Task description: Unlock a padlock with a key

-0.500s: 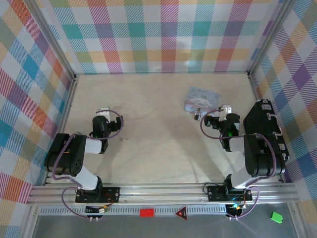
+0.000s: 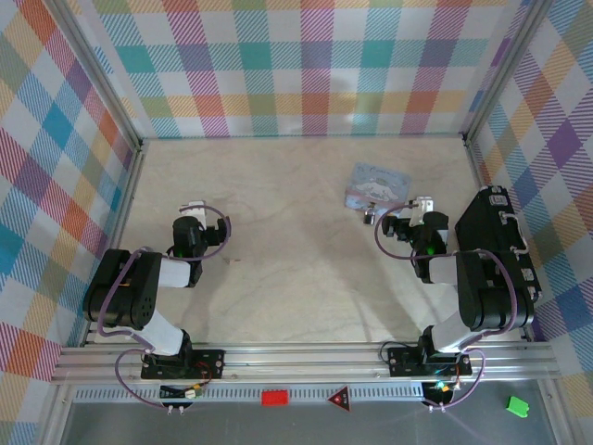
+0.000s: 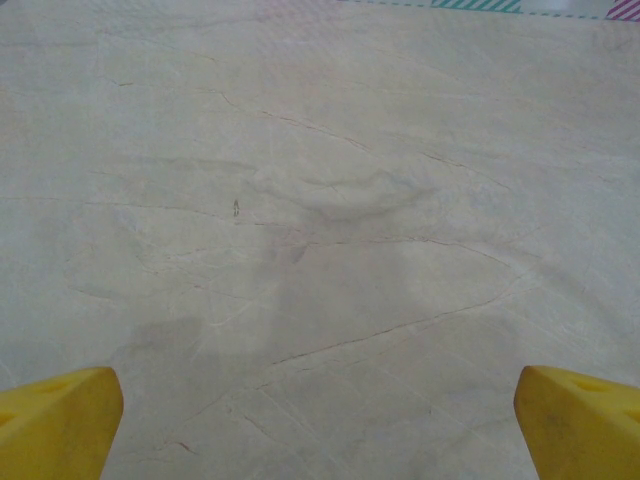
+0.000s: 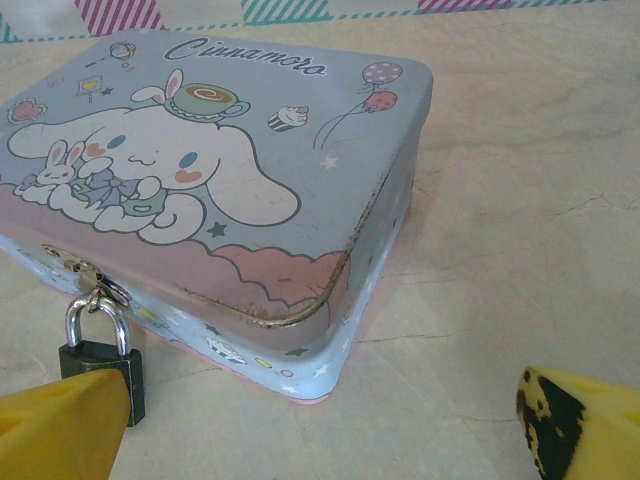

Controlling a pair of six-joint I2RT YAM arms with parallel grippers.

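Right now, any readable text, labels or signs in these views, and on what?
"Cinnamoro": cursive, on the lid of the pale blue tin.
Red triangle sign on the front rail: too small to read.
Red tag beside it: no legible text.
Padlock: no marking readable.

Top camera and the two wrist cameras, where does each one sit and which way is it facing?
Top external: fixed above and behind the arms, looking down at the table; both arms, the left pincer and the right pincer show.
Left wrist: on the left arm, aimed forward and down at the table; its yellow fingertips at the bottom corners.
Right wrist: on the right arm, facing the blue tin and its padlock; yellow fingertips at the bottom corners.
Shared: top and right wrist views both show tin and padlock.
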